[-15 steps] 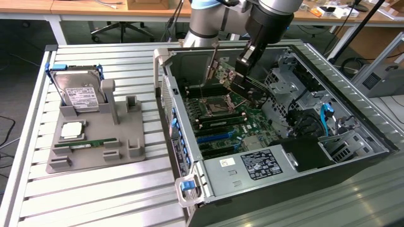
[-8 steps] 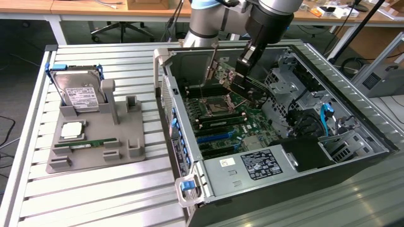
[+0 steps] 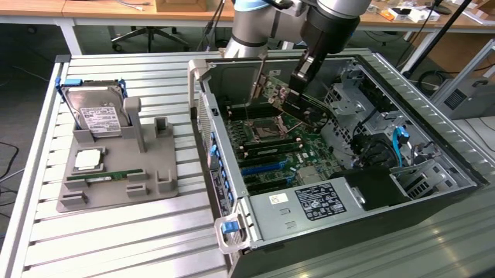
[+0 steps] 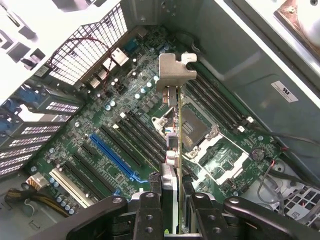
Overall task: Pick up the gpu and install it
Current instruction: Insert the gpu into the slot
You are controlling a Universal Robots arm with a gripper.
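Gripper (image 4: 172,200) is clamped narrow on the gpu (image 3: 300,106), gripping the board's edge; you see the card edge-on, with its silver bracket (image 4: 176,72) at the far end. Position: the gpu hangs above the motherboard (image 4: 125,115), clear of it, over the zone beside the socket (image 4: 197,127); the blue slot (image 4: 112,157) on the motherboard lies off to one side. Pick-up is complete; seating is not; judge the install as still open, since no slot on the motherboard holds the card's edge.
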